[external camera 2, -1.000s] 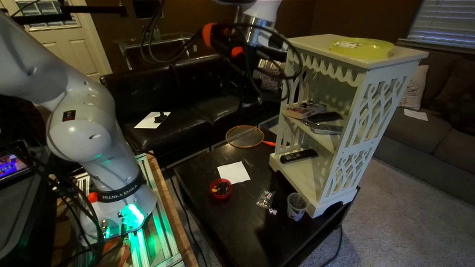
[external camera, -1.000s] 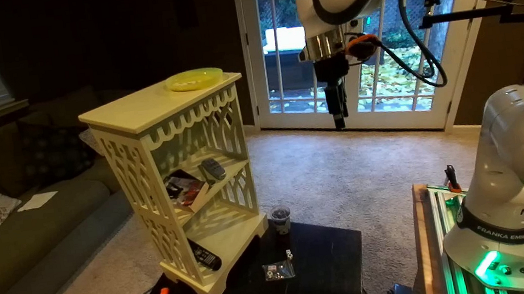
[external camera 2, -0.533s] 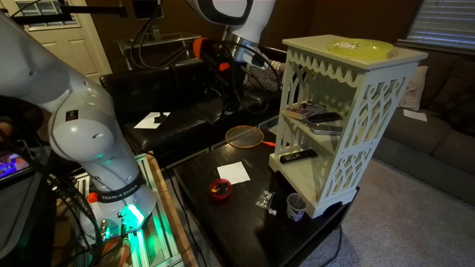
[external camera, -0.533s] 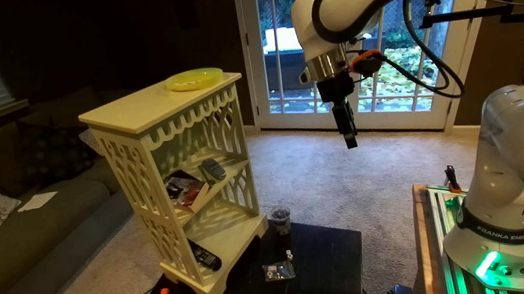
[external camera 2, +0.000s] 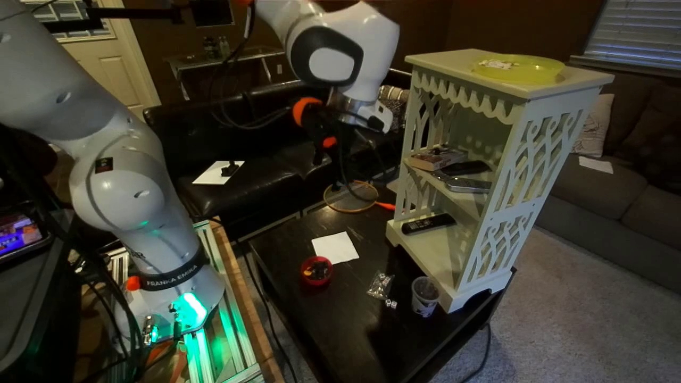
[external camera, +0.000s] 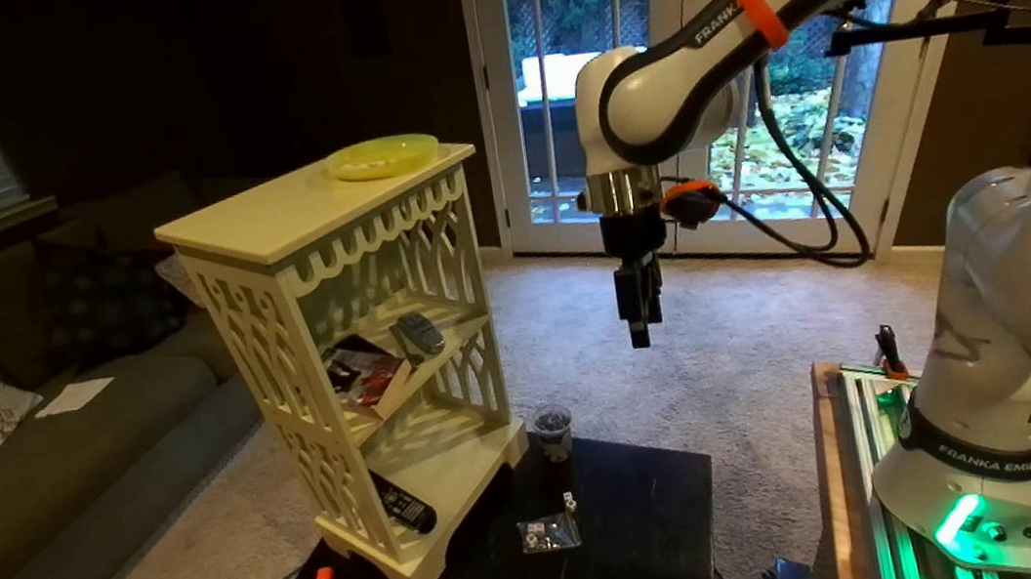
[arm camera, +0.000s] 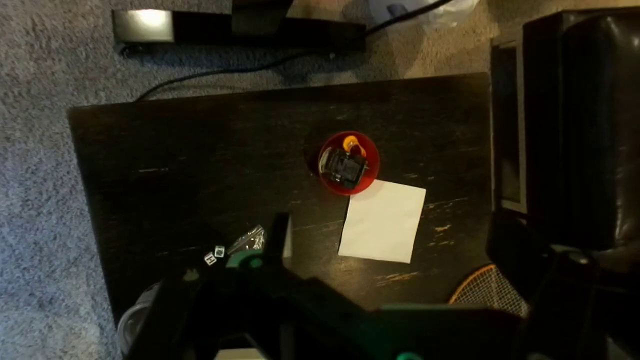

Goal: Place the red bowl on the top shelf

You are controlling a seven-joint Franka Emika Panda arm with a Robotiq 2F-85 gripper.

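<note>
While the gripper [external camera: 645, 325] hangs above the black table [external camera 2: 335, 316] with its fingers [arm camera: 276, 240] directed downward, the wrist view shows these fingers standing wide apart, with nothing held between them. The red bowl [external camera 2: 314, 283] stands on this table, near the edge which faces the robot's base [external camera: 1024, 507], and closer to the corner beside the leather sofa [external camera 2: 266, 186]. It contains some dark objects [arm camera: 345, 170] and one orange piece [arm camera: 351, 142], and it is just beside a white sheet [external camera 2: 336, 248]. Along the opposite edge stands the pale rack [external camera: 455, 439], whose top shelf [external camera: 270, 216] carries a yellow-green plate [external camera 2: 532, 70] with white pieces [external camera 2: 497, 64].
</note>
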